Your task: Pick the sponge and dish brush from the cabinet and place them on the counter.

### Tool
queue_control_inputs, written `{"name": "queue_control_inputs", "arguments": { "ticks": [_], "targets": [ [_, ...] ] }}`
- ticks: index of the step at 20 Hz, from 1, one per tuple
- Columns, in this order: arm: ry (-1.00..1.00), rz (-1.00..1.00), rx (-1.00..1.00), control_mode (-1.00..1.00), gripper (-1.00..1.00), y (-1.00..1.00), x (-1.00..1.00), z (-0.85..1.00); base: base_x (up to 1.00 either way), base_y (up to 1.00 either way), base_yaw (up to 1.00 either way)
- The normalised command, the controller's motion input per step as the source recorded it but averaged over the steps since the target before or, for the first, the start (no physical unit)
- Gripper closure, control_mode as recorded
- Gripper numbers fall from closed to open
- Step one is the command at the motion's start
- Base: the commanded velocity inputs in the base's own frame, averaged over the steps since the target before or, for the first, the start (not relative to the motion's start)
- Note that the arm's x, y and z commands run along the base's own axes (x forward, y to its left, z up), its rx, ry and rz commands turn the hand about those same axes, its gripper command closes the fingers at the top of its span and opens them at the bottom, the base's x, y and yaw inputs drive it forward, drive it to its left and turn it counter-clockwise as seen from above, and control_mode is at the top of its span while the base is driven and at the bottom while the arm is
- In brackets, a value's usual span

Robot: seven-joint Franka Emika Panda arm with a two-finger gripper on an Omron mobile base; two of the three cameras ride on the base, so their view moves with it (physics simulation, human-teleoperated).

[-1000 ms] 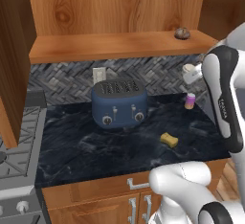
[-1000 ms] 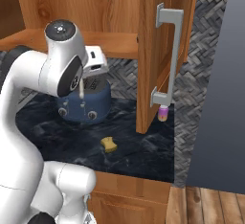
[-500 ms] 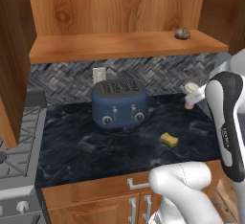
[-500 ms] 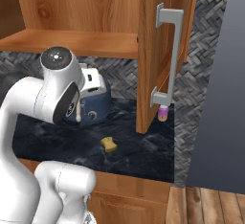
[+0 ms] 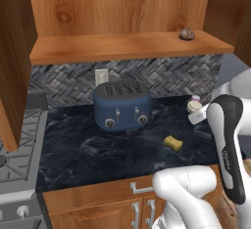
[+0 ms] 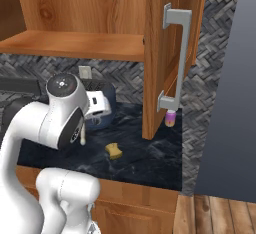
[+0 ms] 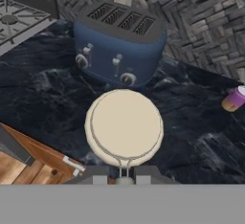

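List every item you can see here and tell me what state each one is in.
dish brush: held in the gripper, above the counter.
gripper: shut on the brush handle.
sponge: lying on the counter.
cabinet: door open.
toaster: upright, slots empty.
purple jar: upright on the counter.

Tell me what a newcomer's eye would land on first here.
First, the blue toaster at the back of the counter, and the sponge lying alone on the dark stone in front of it. In the hand view, the dish brush looms round and cream, pinched in the shut jaws above the counter.
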Motion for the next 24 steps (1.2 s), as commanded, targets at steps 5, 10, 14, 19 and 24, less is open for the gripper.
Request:
{"name": "queue_control_inputs", "arguments": {
  "ticks": [5,10,14,19,24],
  "targets": [
    [0.0,0.0,-0.01,-1.0,1.0,-0.02,0.0,-0.45,0.0,0.0,0.0],
    [0.0,0.0,-0.01,-1.0,1.0,-0.15,0.0,-0.39,0.0,0.0,0.0],
    [0.0,-0.01,-0.01,-1.0,1.0,-0.18,0.0,-0.42,0.0,0.0,0.0],
    [0.0,-0.02,-0.01,-1.0,1.0,-0.13,0.04,-0.37,0.0,0.0,0.0],
    [-0.03,-0.01,0.0,-1.0,1.0,-0.02,0.14,-0.38,0.0,0.0,0.0]
  ]
}}
